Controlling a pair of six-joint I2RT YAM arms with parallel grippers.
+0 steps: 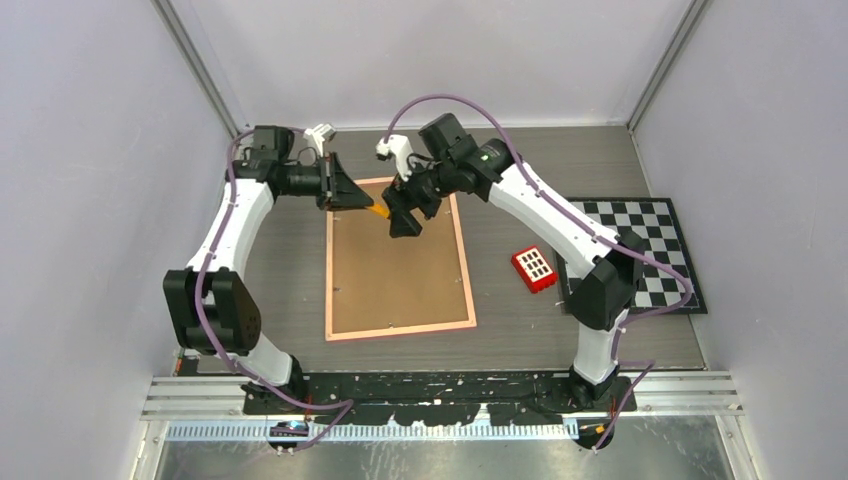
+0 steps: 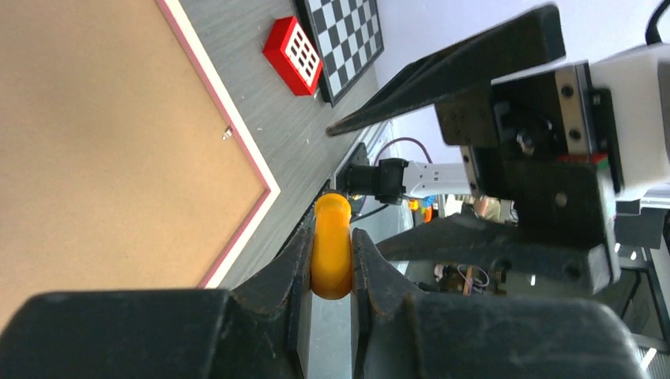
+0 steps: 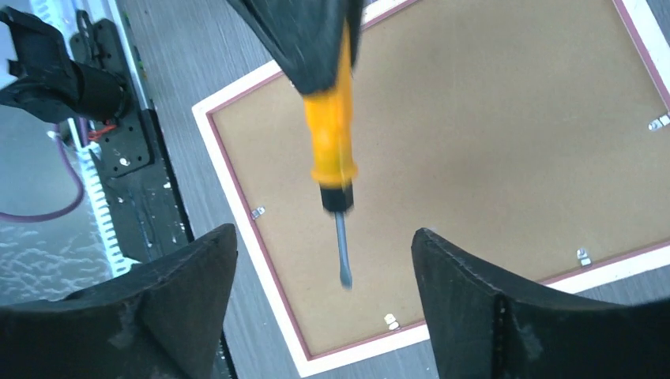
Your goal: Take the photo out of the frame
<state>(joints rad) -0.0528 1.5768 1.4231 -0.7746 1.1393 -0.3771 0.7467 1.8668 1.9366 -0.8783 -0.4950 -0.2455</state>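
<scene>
Grey wood-grain table (image 1: 520, 160), pale walls on three sides. The frame (image 1: 398, 285) lay flat near mid-table, back up: brown fibreboard panel inside a thin pink border. Its long axis ran from the near side to the far side, slightly skewed, with the short edges near and far. Small metal clips (image 3: 257, 212) sat along the inner edge of the panel. The photo was hidden under the panel.

Both tools were over the far end of the frame. The left gripper (image 2: 332, 237) was pinched on the orange handle of a screwdriver (image 3: 332, 134). The handle end stuck out past the fingertips in the left wrist view. The blade pointed away from the left gripper toward the right one, with its tip above the panel. The tip did not touch the panel. The right gripper (image 3: 322, 235) was spread wide and held nothing. The blade hung in the gap between its fingers, clear of both.

Edges: bare table ran along the frame's left long edge. A red block (image 1: 534, 268) lay off the right long edge, apart from it, and a checkerboard (image 1: 640, 250) lay beyond that. The near short edge stopped short of the base rail. There was open table beyond the far short edge up to the wall.
</scene>
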